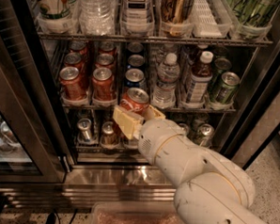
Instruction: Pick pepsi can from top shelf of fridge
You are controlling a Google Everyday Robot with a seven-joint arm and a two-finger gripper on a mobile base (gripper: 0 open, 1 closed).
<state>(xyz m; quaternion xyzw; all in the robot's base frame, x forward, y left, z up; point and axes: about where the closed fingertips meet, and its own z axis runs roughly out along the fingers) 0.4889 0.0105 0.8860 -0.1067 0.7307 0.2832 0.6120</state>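
Note:
The fridge (265,99) stands open in the camera view. Its top shelf (199,109) holds lanes of red cans (74,82), blue cans (134,78), small bottles (168,80) and green cans (225,87). My gripper (138,112) is shut on a red pepsi can (135,99) with a silver top. It holds the can tilted just in front of the shelf's front edge, below the blue-can lane. One tan finger pad (126,121) shows left of the can and another to its right. The white arm runs down to the lower right.
Above is a rack with large bottles (94,10) and tall cans. A lower shelf holds more cans (85,129). The glass door (17,126) hangs open at the left. The ribbed steel base (79,186) and a clear bin (125,220) lie below.

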